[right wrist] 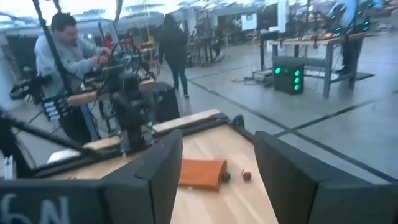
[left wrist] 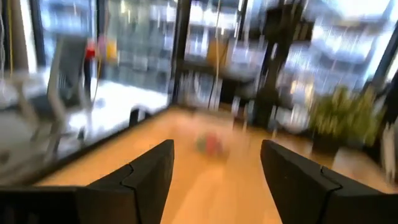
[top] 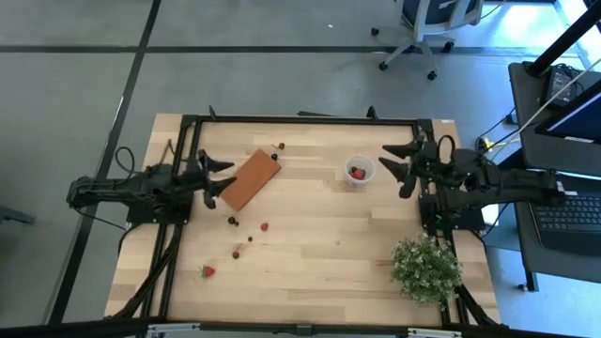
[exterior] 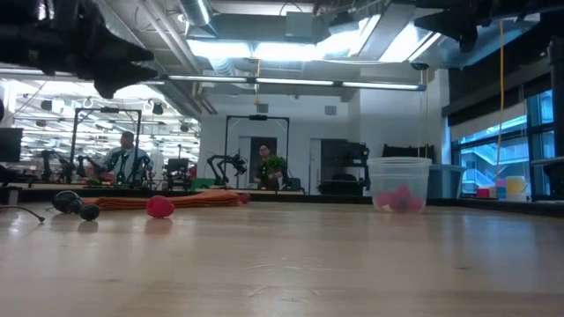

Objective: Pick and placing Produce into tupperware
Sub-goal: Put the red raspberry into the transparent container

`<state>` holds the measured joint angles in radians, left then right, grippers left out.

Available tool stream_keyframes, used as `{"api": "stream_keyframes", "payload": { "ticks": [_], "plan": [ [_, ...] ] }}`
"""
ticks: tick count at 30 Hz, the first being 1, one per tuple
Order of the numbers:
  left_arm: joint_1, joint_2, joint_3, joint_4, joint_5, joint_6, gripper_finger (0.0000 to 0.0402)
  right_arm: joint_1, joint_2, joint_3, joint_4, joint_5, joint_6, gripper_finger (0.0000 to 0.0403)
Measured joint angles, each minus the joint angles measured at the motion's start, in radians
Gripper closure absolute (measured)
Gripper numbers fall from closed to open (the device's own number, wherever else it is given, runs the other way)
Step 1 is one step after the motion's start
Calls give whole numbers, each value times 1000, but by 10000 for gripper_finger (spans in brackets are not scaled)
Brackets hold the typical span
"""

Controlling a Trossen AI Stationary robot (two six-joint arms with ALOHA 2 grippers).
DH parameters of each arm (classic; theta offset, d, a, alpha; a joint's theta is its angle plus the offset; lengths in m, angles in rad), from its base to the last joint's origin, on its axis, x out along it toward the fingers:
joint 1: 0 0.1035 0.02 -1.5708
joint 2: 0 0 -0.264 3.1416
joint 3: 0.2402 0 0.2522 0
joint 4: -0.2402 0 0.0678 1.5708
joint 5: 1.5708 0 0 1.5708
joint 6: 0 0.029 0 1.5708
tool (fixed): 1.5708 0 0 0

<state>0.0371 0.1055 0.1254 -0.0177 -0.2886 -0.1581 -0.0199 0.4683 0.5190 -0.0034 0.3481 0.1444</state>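
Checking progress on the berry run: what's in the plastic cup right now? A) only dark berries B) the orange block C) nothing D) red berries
D: the high view shows red berries inside the plastic cup, and the low view shows pinkish-red through its translucent wall; other berries lie loose on the table.

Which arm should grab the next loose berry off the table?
Probably left. The left gripper hangs open near the loose berries, while the right gripper sits beside the cup, farther away.

A robotics lab is indicated by further arm rigs [exterior: 231, 167], workbenches [right wrist: 311, 46], exposed ceiling ducts [exterior: 264, 26] and people [right wrist: 65, 59] behind the desk [exterior: 282, 255].
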Motion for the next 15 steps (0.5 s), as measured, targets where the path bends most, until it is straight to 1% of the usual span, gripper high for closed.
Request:
{"api": "stream_keyframes", "payload": {
  "ticks": [2,5,9,11,12,15],
  "plan": [
    [0,82,79,-101,4,-25,169,-19,0,0,9,0,0,201],
    [0,242,206,-192,20,-55,169,-52,0,0,19,0,-25,201],
    [-1,488,372,-326,22,-93,169,-88,0,0,31,0,-22,201],
    [-1,613,453,-418,27,-166,169,-98,0,0,31,0,-21,201],
    [0,674,493,-458,49,-216,169,-100,0,0,31,0,-21,201],
    [-8,847,622,-537,164,-354,169,-103,0,0,30,0,-22,201]
  ]
}}
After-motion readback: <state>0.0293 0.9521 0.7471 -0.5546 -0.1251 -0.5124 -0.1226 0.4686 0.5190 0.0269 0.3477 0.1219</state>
